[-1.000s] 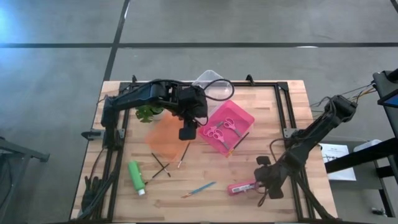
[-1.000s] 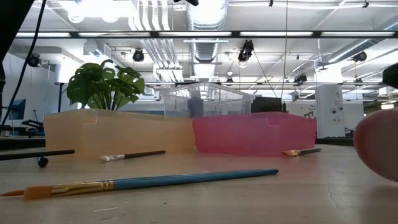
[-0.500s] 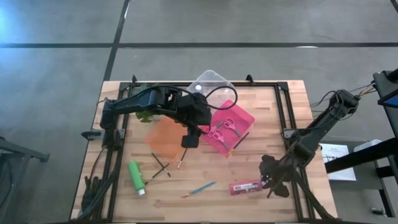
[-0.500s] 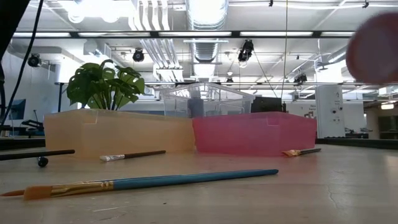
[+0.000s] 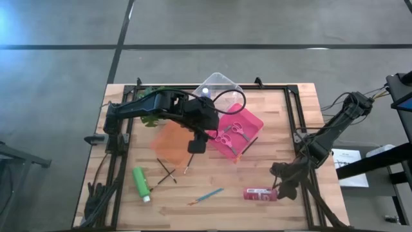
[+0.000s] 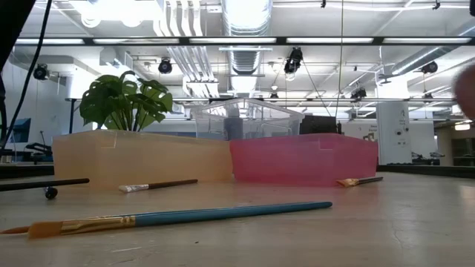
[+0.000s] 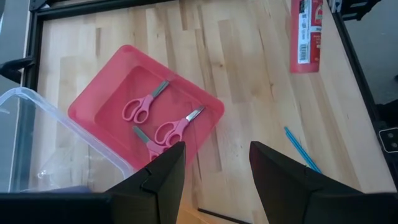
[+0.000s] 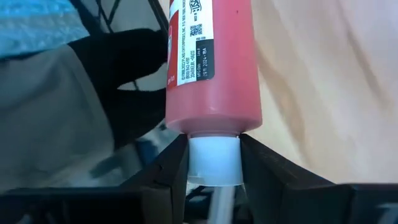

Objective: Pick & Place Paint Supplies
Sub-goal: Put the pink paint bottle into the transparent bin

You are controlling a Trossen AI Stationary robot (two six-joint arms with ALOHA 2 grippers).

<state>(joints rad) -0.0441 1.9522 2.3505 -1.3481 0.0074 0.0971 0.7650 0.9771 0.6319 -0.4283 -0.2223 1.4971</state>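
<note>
Bottle first, at the table's left: your green bottle (image 5: 140,183) lies flat on the bare wood, white cap toward the near edge, smooth plastic, with no gripper near it. Just right of it, two dark brushes (image 5: 167,173) cross each other, and a blue brush (image 5: 207,195) (thin, orange-tipped bristles in the low view) lies nearer the front edge.

Your left gripper (image 7: 211,171) hangs with fingers spread apart and empty over the seam between the orange tray (image 5: 168,140) and the pink tray (image 5: 252,122). Three pink-handled scissors (image 7: 163,122) already lie in the pink tray, which is translucent with shallow walls; a clear tray (image 5: 215,82) sits tilted against its far side.

At the right, your right gripper (image 8: 213,167) is clamped on the white cap of the red bottle (image 5: 260,194). The bottle is a smooth cylinder with a printed label. Its long axis runs left to right along the table's front edge, body pointing left away from the gripper, and the low view suggests it is clear of the wood. The trays lie far-left of it, so I judge the right arm nearer for this carry.
</note>
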